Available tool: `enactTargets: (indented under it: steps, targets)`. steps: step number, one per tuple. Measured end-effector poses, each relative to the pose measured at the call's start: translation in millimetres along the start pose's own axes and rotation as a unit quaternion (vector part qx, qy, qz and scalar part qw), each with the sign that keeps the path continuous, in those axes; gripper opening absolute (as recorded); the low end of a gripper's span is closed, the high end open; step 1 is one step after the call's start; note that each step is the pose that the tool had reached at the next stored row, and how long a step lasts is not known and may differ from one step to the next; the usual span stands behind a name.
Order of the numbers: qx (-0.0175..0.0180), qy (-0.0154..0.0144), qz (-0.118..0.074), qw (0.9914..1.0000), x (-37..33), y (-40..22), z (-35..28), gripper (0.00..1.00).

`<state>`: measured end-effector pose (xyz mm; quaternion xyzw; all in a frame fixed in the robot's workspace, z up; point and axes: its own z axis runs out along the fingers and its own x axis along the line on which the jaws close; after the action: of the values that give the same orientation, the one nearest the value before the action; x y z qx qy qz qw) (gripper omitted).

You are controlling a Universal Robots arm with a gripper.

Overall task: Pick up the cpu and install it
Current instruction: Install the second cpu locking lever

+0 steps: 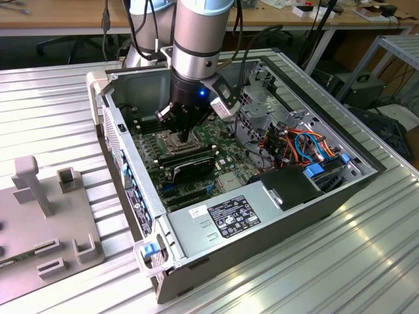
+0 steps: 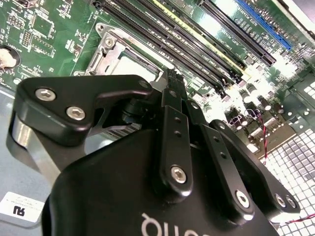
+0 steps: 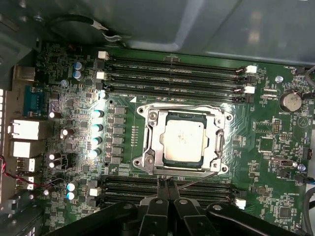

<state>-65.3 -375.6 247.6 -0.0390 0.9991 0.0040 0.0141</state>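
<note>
The cpu, a small square chip with a dull silver top, lies flat inside the metal-framed socket on the green motherboard. In the first wrist view my gripper is shut, its two black fingers pressed together with nothing between them, their tips just beside the socket's edge over the memory slots. The second wrist view shows the shut fingers close above the board next to the socket. In the exterior view the gripper reaches down into the open computer case.
Long black memory slots flank the socket on both sides. The case walls, a power supply and a bundle of coloured cables crowd the interior. A grey fixture stands on the ribbed metal table at the exterior view's left.
</note>
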Motion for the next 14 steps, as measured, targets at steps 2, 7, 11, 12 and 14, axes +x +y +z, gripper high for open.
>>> enactTargets:
  steps: [2,7,11,12,14]
  targets:
    - [0.0,0.0,0.0,1.0,0.2,0.0,0.1,0.11]
    - [0.0,0.0,0.0,1.0,7.8,0.6,4.8,0.11]
    - [0.0,0.0,0.0,1.0,10.8,0.7,10.9,0.11]
    - [0.0,0.0,0.0,1.0,11.5,0.8,12.7,0.11]
    - [0.0,0.0,0.0,1.0,13.2,0.9,16.6,0.11]
